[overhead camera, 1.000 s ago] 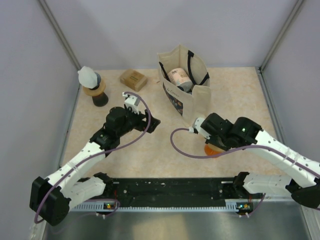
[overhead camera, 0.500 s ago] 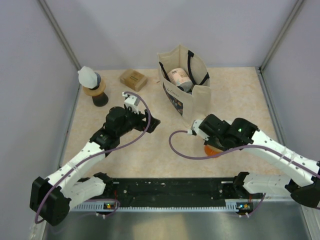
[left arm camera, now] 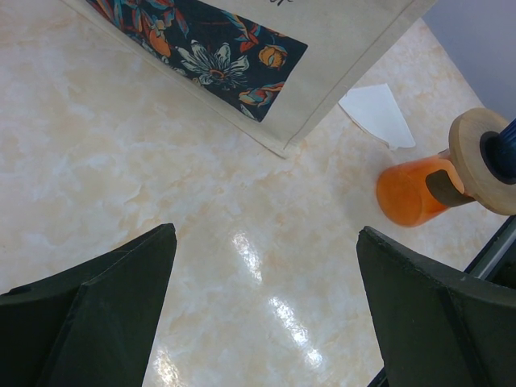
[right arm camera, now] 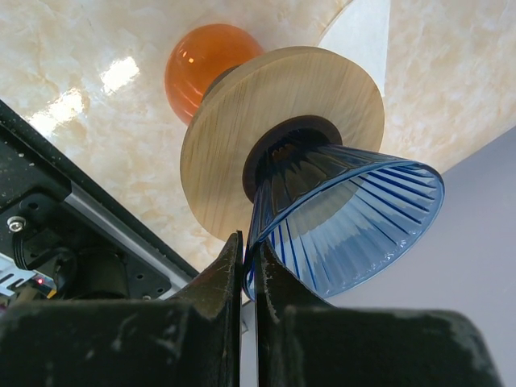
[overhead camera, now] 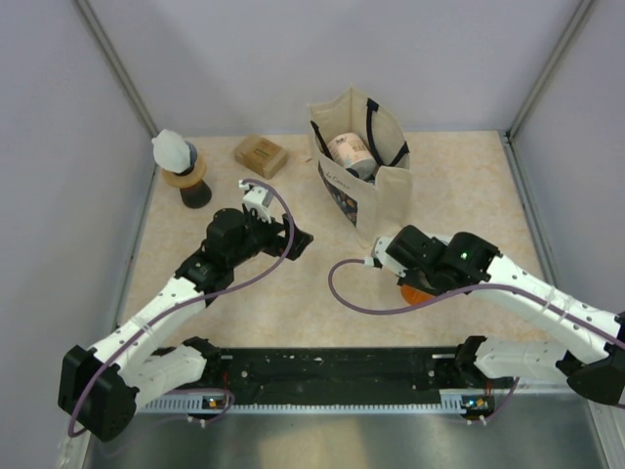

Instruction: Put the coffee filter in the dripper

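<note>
The pale marbled table point(overhead camera: 469, 186) sits between grey walls. A cloth bag point(overhead camera: 386, 195) stands at the top view's centre. Lower right of it, the right gripper point(right arm camera: 248, 242) is clenched on the rim of a blue ribbed dripper point(right arm camera: 347, 210), whose wooden ring point(right arm camera: 282, 137) rests on an orange cup point(right arm camera: 205, 56). The white coffee filter point(left arm camera: 377, 113) lies flat on the table in the upper right of the left wrist view, between bag and cup. The left gripper point(left arm camera: 266, 234), left of centre, is released, its fingers wide apart above bare table.
</note>
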### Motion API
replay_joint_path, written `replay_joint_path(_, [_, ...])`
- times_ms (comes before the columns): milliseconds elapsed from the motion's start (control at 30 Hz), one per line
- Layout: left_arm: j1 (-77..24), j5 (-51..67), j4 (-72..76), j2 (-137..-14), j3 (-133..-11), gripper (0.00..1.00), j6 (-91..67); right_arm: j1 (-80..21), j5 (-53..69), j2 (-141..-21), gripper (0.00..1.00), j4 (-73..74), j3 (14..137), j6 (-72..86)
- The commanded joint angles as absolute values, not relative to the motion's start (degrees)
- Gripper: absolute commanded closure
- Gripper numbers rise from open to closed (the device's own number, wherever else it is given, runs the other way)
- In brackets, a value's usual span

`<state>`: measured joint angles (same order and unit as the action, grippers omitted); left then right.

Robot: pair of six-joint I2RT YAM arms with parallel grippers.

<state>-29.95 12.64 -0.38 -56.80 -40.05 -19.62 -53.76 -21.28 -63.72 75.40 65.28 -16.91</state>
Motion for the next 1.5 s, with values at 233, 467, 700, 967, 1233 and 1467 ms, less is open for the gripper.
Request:
replay_joint_path(233, [-29.4, 14.0, 2.0, -57.0, -40.3, 0.01, -19.3, -53.3, -15.2, -66.4, 0.85, 80.8, 63.7, -15.0])
replay_joint_path(467, [-29.4, 14.1, 2.0, -57.5, -40.4, 0.01, -19.2, -53.3, -16.4, -66.5, 0.73, 80.7, 64.6, -14.9])
replay_joint_path(700, [-29.3, 14.6, 2.0, -58.3, -40.6, 0.01, -19.2, -53.3, -18.9, -66.2, 0.67, 80.6, 66.0, -14.8])
replay_joint_path(967, [-29.2, 14.9, 2.0, -58.1, -40.6, 0.01, -19.2, -53.3, -20.6, -64.9, 0.61, 80.4, 69.3, -15.2])
replay_joint_path(1233, [-29.1, 15.3, 2.1, -58.4, -40.7, 0.01, -19.2, -53.3, -19.3, -62.1, 0.48, 77.8, 72.6, -17.7])
replay_joint_path(1467, [-29.0, 15.2, 2.2, -58.3, -40.7, 0.01, -19.3, -53.3, -16.6, -54.9, 0.01, 72.1, 74.8, -19.4])
